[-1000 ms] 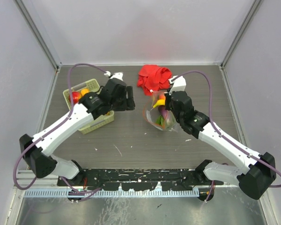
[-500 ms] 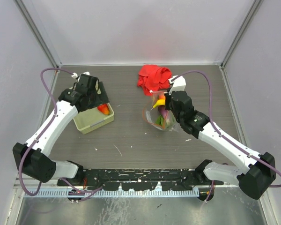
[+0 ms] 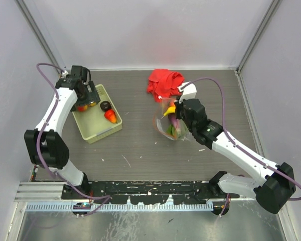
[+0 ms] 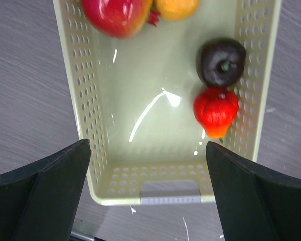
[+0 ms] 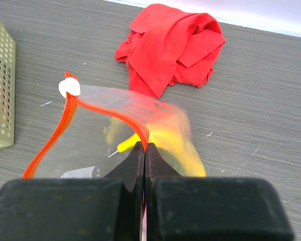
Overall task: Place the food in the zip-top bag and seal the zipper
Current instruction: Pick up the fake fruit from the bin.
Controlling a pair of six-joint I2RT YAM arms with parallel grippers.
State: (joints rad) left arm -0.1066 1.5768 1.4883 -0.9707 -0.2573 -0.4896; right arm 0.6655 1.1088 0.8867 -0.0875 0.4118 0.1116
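In the overhead view the left fingers (image 3: 89, 94) hang over the far end of the pale green basket (image 3: 94, 124) at the upper left of the frame. They cover part of what lies there, so only a bit of red and orange shows beneath them. The left wrist view partly fills this in: a red piece (image 4: 118, 12) and an orange piece (image 4: 176, 6) sit at the top edge of that frame, both cut off. The left fingers stand wide apart at the lower corners of that view and hold nothing. Against the basket's right wall lie a dark purple piece (image 4: 221, 61) and, just below it, a red-orange piece (image 4: 215, 111).

The zip-top bag (image 3: 165, 128) stands just right of centre in the overhead view, its right side hidden by the right arm (image 3: 241, 150). Its contents are hard to sort through the plastic. A blurred yellow banana (image 5: 176, 143) shows in the right wrist view, and green and purple patches show from above.

The right fingers (image 5: 144, 158) are pressed together, clamped on the zipper (image 5: 65, 125) at the middle of the wrist view. From the grip the strip curves up left to a white slider tab (image 5: 69, 88), then drops toward the lower left. How far the mouth is closed I cannot tell. The red cloth (image 5: 173, 47) lies crumpled on the worktop (image 5: 261, 100) behind the bag.
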